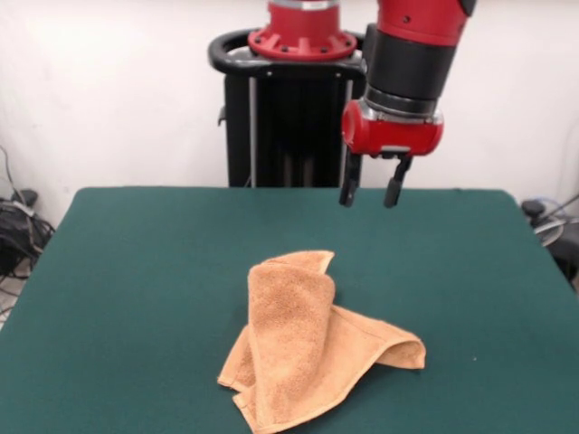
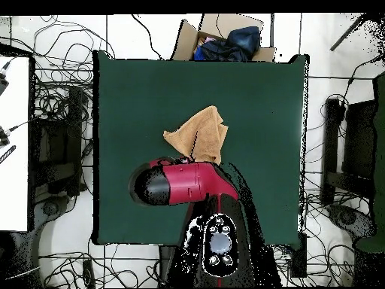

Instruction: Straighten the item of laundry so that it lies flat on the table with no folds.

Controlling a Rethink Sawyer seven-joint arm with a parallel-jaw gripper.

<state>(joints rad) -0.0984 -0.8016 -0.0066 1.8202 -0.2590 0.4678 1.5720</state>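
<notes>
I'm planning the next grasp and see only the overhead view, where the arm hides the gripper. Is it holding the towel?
Observer: No, the gripper is empty, jaws open.
Operator: Touching the towel?
Observer: No, it hangs in the air, clear of the towel, above the table.
Operator: Does the towel lie flat?
Observer: No, a folded part stands up in a ridge.

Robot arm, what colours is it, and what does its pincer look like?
The arm is shiny red with a wide black band round it, ending in a rounded red cap. Under that cap hangs the pincer, two thin black fingers. From overhead, the arm looks red with a black rounded end.
</notes>
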